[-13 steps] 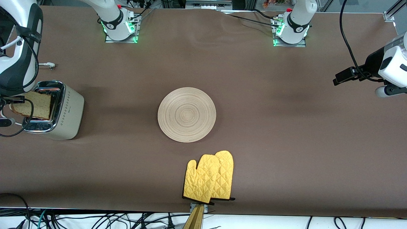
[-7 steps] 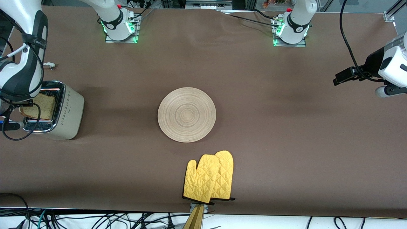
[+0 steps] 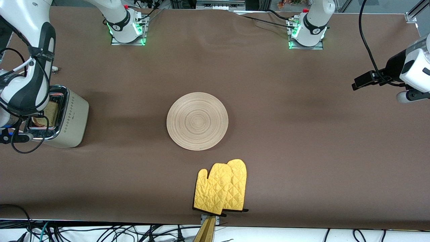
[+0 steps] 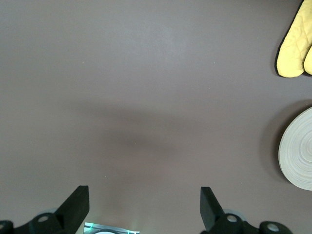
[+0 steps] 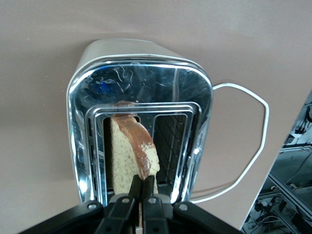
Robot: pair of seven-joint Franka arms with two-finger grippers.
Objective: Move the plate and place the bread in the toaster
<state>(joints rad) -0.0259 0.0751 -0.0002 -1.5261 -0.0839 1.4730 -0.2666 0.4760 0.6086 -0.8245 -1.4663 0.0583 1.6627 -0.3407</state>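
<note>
The cream-white toaster [image 3: 72,119] stands at the right arm's end of the table; its chrome top [image 5: 141,83] fills the right wrist view. My right gripper [image 5: 144,181] is shut on the bread [image 5: 127,156], pinching its crust, and the slice is lowered partway into one toaster slot. In the front view the bread [image 3: 50,111] shows in the slot under the right arm. The wooden plate [image 3: 197,121] lies flat in the middle of the table; its rim shows in the left wrist view [image 4: 297,156]. My left gripper [image 4: 144,204] is open and empty, waiting high at the left arm's end.
A pair of yellow oven mitts [image 3: 221,186] lies nearer the front camera than the plate, close to the table's front edge; they also show in the left wrist view [image 4: 295,46]. The toaster's white cord [image 5: 248,146] loops beside it. A brown cloth covers the table.
My right gripper has gone down over the toaster with the bread, which was above the toaster and is now partway in a slot. The left arm, plate and mitts have not moved.
</note>
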